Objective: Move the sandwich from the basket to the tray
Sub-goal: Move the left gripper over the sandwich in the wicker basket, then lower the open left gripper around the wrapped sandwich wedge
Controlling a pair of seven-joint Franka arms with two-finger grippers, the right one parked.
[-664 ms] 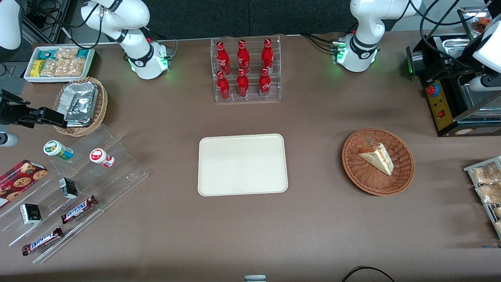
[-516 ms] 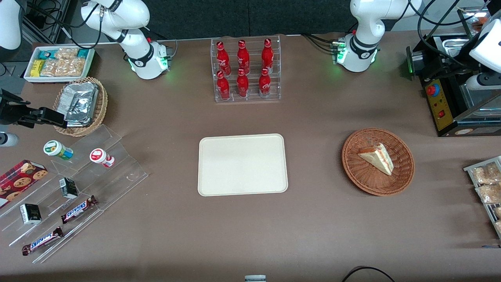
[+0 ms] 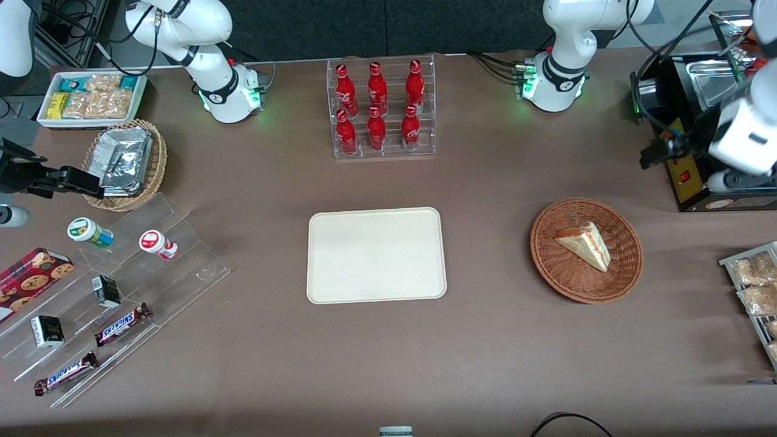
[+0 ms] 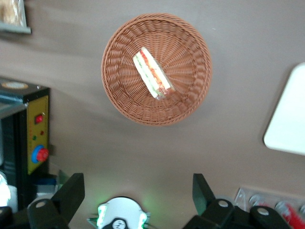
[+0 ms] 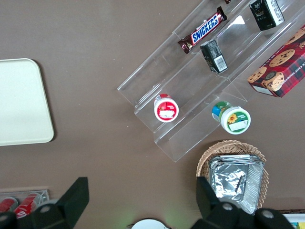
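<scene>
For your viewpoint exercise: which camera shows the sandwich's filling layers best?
The left wrist view: the sandwich shows its striped cut edge, with the open hand above the basket. The front view shows mostly bread; the right wrist view shows none.

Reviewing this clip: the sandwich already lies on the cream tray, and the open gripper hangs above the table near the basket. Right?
Not quite. The sandwich lies in the basket, not on the tray, which the front view shows bare. The gripper is open above the table near the basket.
</scene>
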